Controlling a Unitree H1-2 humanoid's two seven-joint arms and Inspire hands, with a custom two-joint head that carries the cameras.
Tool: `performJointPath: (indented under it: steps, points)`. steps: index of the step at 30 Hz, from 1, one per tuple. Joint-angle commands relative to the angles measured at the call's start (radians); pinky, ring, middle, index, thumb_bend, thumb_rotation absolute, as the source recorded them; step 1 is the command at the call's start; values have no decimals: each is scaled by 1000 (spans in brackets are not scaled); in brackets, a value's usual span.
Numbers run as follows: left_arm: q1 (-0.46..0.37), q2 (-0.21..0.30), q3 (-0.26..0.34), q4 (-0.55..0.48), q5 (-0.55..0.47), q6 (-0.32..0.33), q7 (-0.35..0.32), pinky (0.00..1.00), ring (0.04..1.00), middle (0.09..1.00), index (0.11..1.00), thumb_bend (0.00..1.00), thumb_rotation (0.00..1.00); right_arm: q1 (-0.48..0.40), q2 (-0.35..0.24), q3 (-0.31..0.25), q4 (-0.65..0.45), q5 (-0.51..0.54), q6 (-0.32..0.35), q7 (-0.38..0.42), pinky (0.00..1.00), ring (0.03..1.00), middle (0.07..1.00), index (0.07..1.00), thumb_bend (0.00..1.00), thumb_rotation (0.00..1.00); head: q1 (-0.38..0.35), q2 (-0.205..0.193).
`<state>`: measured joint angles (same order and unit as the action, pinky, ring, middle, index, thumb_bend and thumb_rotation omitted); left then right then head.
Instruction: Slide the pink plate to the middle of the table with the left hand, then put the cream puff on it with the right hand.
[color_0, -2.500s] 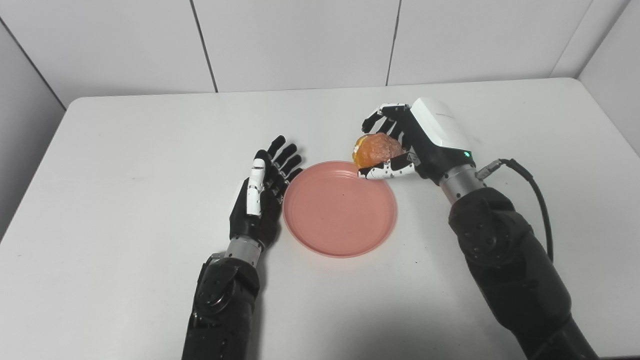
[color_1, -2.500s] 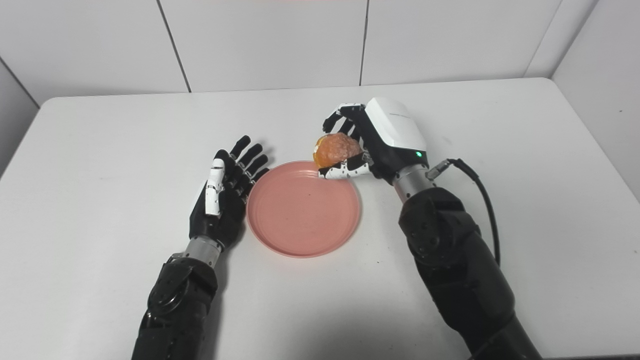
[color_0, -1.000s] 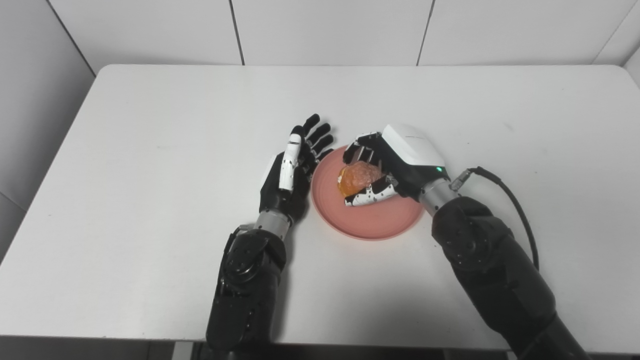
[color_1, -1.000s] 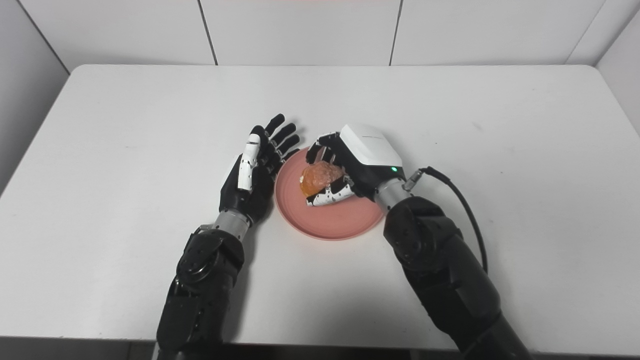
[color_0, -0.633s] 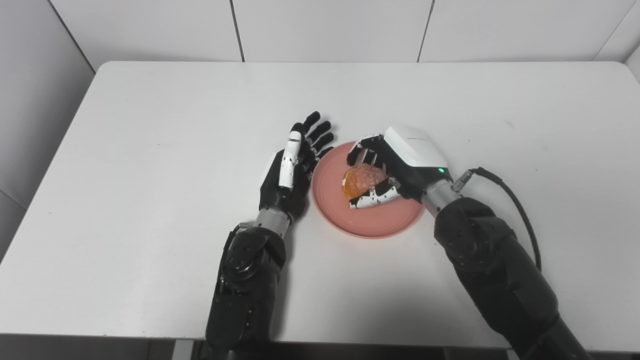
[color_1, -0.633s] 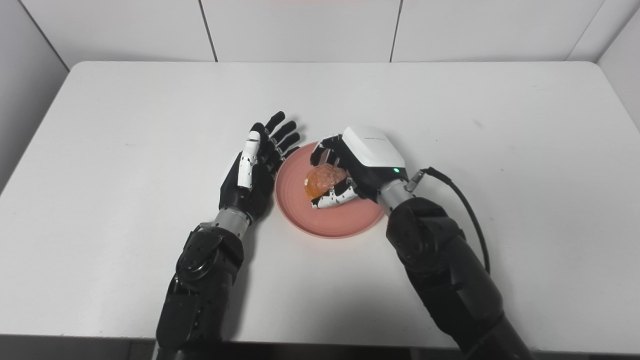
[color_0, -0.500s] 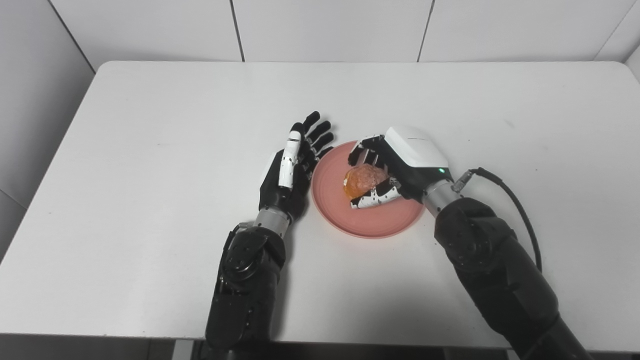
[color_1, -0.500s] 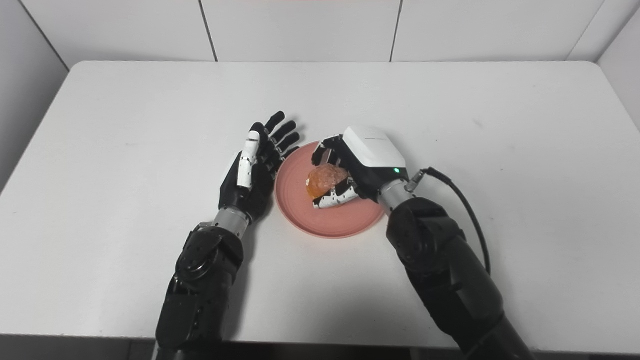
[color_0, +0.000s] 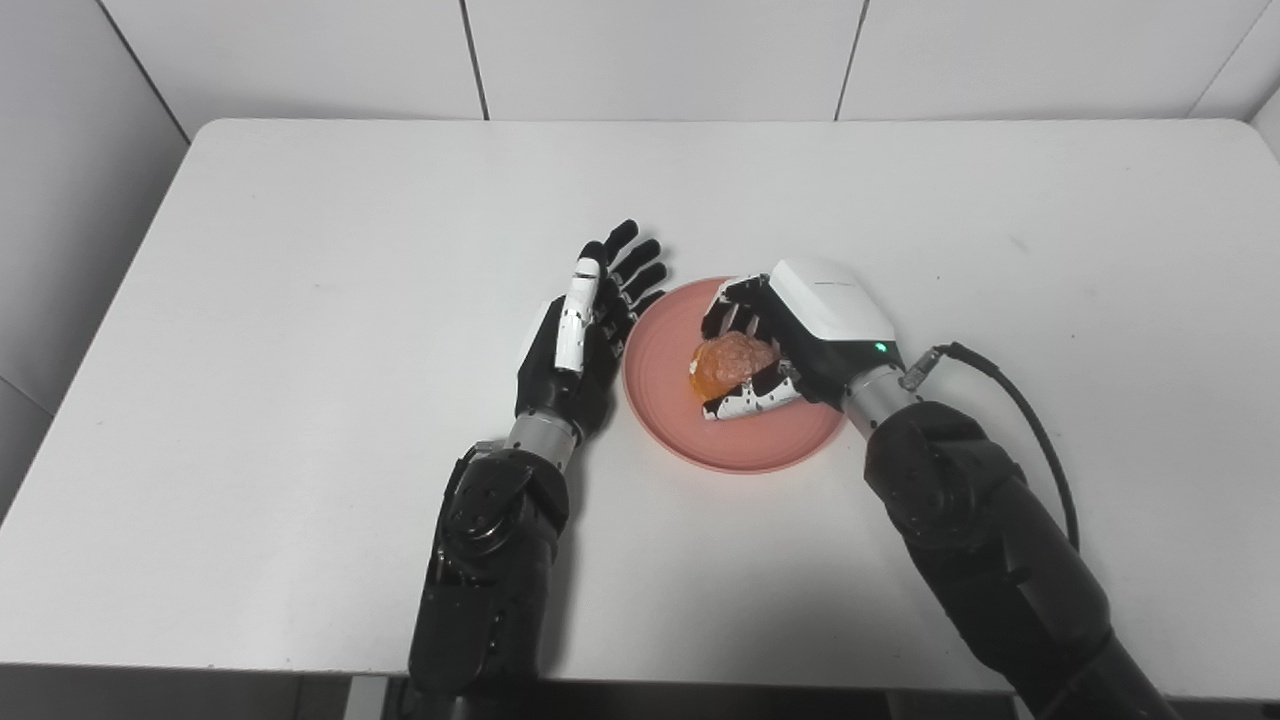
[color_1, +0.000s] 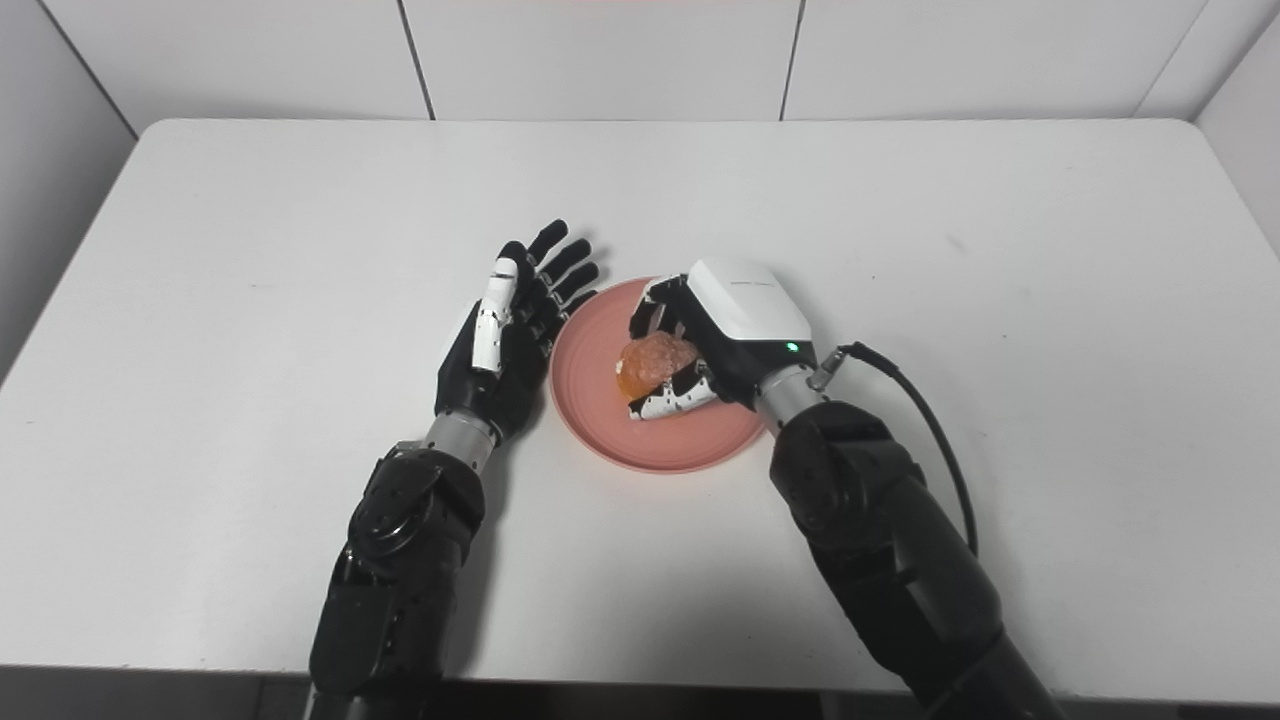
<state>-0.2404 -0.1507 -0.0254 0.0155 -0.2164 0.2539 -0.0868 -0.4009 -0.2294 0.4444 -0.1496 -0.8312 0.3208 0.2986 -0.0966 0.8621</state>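
- Left eye view: the pink plate sat near the middle of the white table. The right hand was wrapped around the cream puff — over the plate.
- Right eye view: the left hand stood edge-on just left of the plate, fingers spread and straight — holding nothing.

Left hand stands edge-on with fingers straight and spread; right hand curls inward, grasping.

The plate sits mid-table; my left hand lies just left of it, my right hand over it, around the cream puff
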Motion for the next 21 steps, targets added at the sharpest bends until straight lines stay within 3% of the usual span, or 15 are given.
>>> performJointPath:
  steps: [1, 11, 12, 13, 14, 16, 18, 21]
  points:
    - [11, 6, 6, -4, -9, 19, 1, 881, 902, 899, 898, 432, 1000, -12, 1, -3, -17, -13, -25, -9, 268, 355, 420, 538, 520, 0, 1, 1]
    - [12, 7, 9, -5, -12, 18, -3, 883, 901, 899, 900, 430, 1000, -7, 5, -4, -47, -21, -2, 23, 430, 516, 476, 520, 526, 4, -3, 2]
    - [12, 7, 9, -5, -11, 17, -3, 882, 900, 898, 899, 432, 1000, -7, 4, -3, -52, -24, -1, 30, 438, 534, 575, 501, 522, 107, -3, 2]
    - [12, 7, 9, -5, -11, 17, -4, 882, 900, 898, 899, 432, 1000, -9, 2, -2, -58, -28, 0, 39, 438, 536, 583, 499, 522, 115, -3, 2]
    - [12, 7, 10, -5, -11, 17, -4, 882, 900, 899, 899, 432, 1000, -10, 1, -2, -64, -30, 0, 47, 445, 550, 609, 585, 653, 143, -3, 2]
    - [12, 7, 10, -3, -11, 15, -6, 881, 899, 898, 898, 434, 1000, -12, -2, -2, -75, -34, 1, 69, 461, 577, 646, 662, 768, 178, -3, 2]
    - [12, 7, 10, -2, -8, 14, -5, 880, 898, 896, 897, 430, 1000, -16, -7, -2, -88, -40, 7, 100, 508, 632, 702, 723, 815, 259, -3, 2]
    - [11, 9, 9, -1, -7, 12, -7, 878, 897, 893, 893, 429, 1000, -19, -7, -6, -103, -51, 20, 139, 485, 627, 729, 778, 853, 323, -3, 4]
